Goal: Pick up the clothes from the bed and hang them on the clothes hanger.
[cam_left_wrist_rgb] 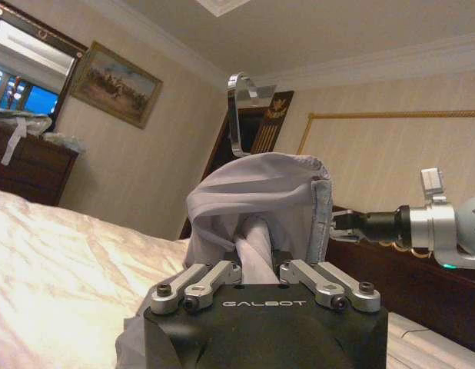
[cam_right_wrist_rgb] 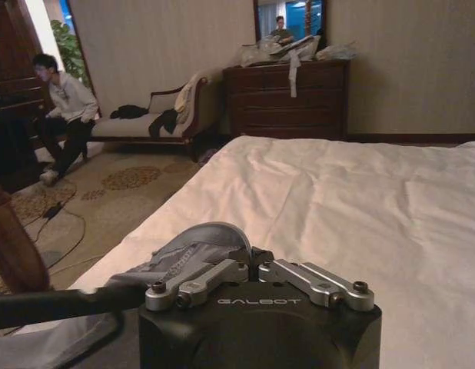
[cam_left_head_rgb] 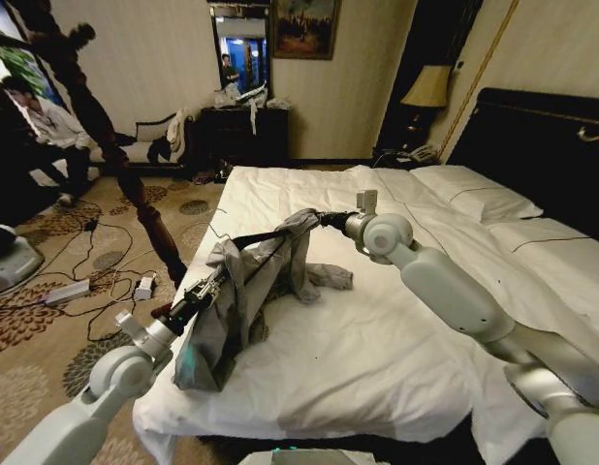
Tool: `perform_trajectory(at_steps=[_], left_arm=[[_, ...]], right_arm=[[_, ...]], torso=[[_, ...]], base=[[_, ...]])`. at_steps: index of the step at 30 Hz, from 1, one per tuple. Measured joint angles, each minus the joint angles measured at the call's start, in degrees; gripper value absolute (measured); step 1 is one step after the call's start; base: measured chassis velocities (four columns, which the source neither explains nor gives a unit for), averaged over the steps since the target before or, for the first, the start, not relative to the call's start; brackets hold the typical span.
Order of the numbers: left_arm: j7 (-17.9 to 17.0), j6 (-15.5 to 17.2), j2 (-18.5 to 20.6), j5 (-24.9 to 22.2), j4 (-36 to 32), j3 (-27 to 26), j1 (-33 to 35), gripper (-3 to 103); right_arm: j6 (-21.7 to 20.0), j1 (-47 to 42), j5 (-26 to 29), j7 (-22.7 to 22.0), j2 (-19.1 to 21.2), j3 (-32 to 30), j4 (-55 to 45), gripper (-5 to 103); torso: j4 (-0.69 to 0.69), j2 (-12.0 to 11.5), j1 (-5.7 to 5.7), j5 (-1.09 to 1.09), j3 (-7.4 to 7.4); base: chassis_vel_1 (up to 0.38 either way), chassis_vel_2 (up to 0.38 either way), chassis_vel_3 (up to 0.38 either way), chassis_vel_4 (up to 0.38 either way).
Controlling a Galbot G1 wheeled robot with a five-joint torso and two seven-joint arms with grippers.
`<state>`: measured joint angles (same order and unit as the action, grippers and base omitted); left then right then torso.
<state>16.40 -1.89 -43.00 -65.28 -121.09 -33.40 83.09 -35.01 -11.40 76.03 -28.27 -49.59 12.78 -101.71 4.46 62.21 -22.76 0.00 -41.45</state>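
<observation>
The light-grey clothes (cam_left_head_rgb: 236,305) hang draped over the black clothes hanger (cam_left_head_rgb: 266,235), held above the near left part of the white bed (cam_left_head_rgb: 377,358). My left gripper (cam_left_head_rgb: 204,291) is shut on the hanger's lower end, with cloth bunched around its fingers. In the left wrist view the hanger's silver hook (cam_left_wrist_rgb: 239,108) rises above the cloth (cam_left_wrist_rgb: 253,192) ahead of that gripper (cam_left_wrist_rgb: 257,270). My right gripper (cam_left_head_rgb: 324,219) is shut on the shirt's upper edge at the hanger's far end. The right wrist view has grey cloth (cam_right_wrist_rgb: 195,242) at its fingertips (cam_right_wrist_rgb: 251,260) and the hanger's bar (cam_right_wrist_rgb: 53,304).
A tall dark wooden coat stand (cam_left_head_rgb: 135,184) rises beside the bed's left edge. Cables and power strips (cam_left_head_rgb: 77,288) lie on the patterned carpet. A dark dresser (cam_left_head_rgb: 246,136) and a chaise stand by the far wall. Pillows (cam_left_head_rgb: 474,194) and a black headboard (cam_left_head_rgb: 532,136) are at right.
</observation>
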Motion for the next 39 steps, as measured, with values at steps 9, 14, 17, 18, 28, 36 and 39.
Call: perform_trajectory(at_steps=[9,14,17,18,28,36,39], left_arm=[[0.3,0.0,1.3,-1.8,1.7,-3.2,-0.6,16],[0.1,0.2,1.8,-2.8,2.0,-4.0,-1.1,16],[0.4,0.2,1.8,-2.5,1.7,-4.6,0.0,16],[0.7,0.0,1.8,-1.9,1.7,-5.3,0.7,16],[2.3,-0.3,2.1,-2.7,-0.6,-8.0,3.9,16],[5.4,-0.9,0.7,0.5,-4.2,-9.5,11.6,16],[5.9,-1.2,-0.1,1.2,-4.5,-9.2,12.9,16]], right_arm=[[0.4,0.8,2.8,-1.1,-0.3,-1.1,-2.8,0],[0.4,0.8,3.3,-2.0,-0.5,-1.3,-4.1,0],[0.7,0.8,3.2,-2.4,-0.6,-1.5,-3.3,0],[0.7,0.9,3.5,-2.6,-0.7,-1.9,-3.1,0],[0.2,0.3,4.4,-3.2,-0.7,-1.9,-3.2,0],[0.7,2.0,2.8,-2.7,-1.7,-0.8,1.2,0],[0.7,2.8,2.8,-2.7,-1.7,-0.2,1.2,0]], torso=[[-0.01,0.0,0.01,-0.01,0.0],[0.02,0.0,0.0,-0.01,0.0],[0.0,0.0,0.0,-0.01,0.0],[-0.01,0.0,0.0,0.0,0.0],[0.01,0.0,0.0,0.0,0.0],[-0.01,0.0,0.0,0.0,0.0],[-0.01,0.0,0.0,0.0,0.0]], base=[[0.0,0.0,0.0,0.0],[0.0,0.0,0.0,0.0],[0.0,0.0,0.0,0.0],[0.0,0.0,0.0,0.0],[0.0,0.0,0.0,0.0],[0.0,0.0,0.0,0.0],[0.0,0.0,0.0,0.0]])
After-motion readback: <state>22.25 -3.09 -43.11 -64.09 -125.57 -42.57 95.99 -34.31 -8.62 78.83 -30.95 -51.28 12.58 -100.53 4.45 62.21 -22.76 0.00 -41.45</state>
